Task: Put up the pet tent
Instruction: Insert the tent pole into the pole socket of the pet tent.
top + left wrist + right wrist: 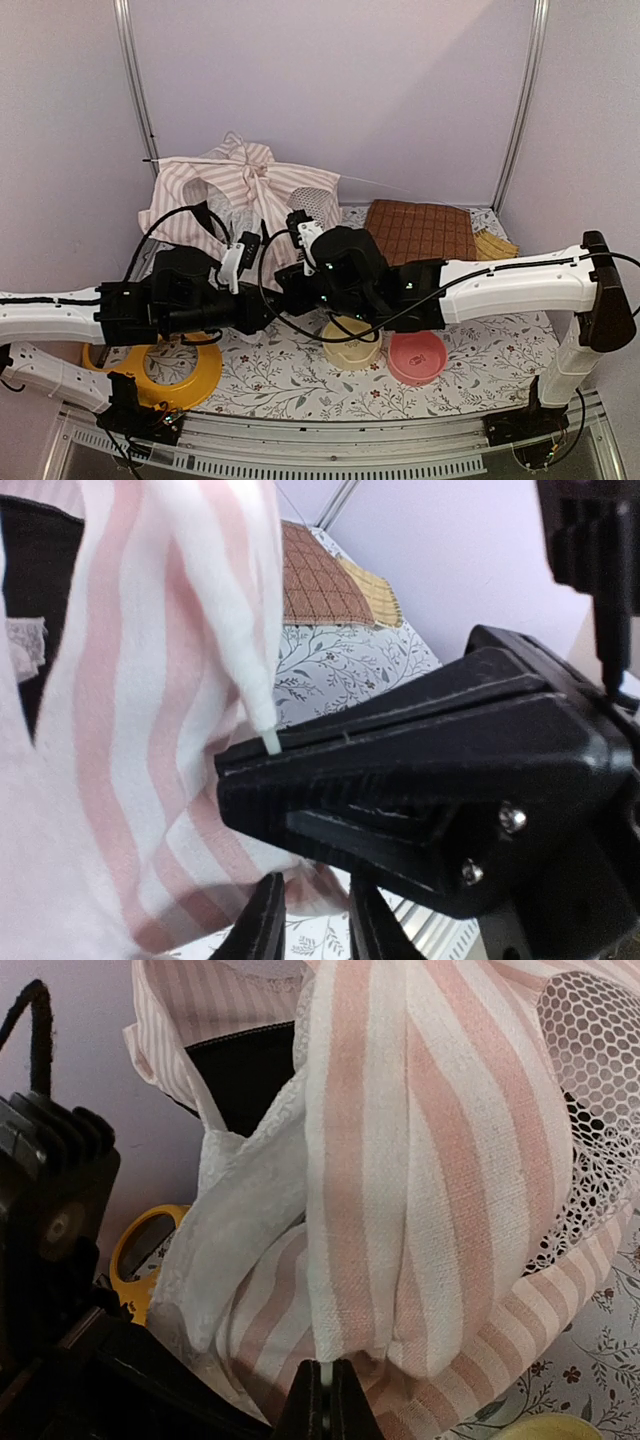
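Observation:
The pet tent (245,190), pink-and-white striped with white mesh panels, lies half collapsed at the back left of the table. A thin clear pole (370,182) sticks out of it to the right. My right gripper (327,1370) is shut on the end of a clear pole (327,1368) that comes out of a striped fabric sleeve (370,1190). In the left wrist view that pole tip (272,742) shows pinched in the right gripper's black fingers (400,780). My left gripper (315,885) sits just below, its jaws slightly apart with nothing between them, close to the tent's lower hem (200,880).
A brown quilted mat (420,230) and a yellow woven piece (495,245) lie at the back right. A cream bowl (352,345) and a pink bowl (417,357) stand near the front centre, under the right arm. A yellow ring (175,372) lies front left.

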### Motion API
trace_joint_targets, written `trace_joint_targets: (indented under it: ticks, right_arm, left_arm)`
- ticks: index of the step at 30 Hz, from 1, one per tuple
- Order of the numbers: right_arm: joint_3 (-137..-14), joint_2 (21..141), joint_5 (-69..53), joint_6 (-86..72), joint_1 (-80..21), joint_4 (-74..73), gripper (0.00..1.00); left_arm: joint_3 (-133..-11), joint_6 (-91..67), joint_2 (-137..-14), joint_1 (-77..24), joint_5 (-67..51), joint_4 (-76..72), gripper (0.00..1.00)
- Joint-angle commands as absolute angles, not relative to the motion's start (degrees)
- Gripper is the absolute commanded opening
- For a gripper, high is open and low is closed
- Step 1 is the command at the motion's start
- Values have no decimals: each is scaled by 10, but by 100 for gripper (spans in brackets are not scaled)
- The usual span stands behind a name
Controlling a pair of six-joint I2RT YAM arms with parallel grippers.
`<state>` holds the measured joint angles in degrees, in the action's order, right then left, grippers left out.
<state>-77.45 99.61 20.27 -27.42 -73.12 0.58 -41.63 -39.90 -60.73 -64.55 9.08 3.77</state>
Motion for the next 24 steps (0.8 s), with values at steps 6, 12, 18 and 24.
trace_joint_targets:
  ticks: [6,12,18,24]
  right_arm:
    - [-767,1007,150,-276,-712,-42,0]
    - [-766,1006,137,-266,-700,-50,0]
    - [-752,988,131,-262,-677,-83,0]
    - [-770,980,160,-234,-667,-166,0]
  left_arm:
    - [-420,-414,-552,-633,155,-7,26]
    - [-419,-409,-511,-631,180,16,36]
    - [-476,-361,-460,-628,216,47,46]
    - [-584,-295,-441,-624,261,81,53]
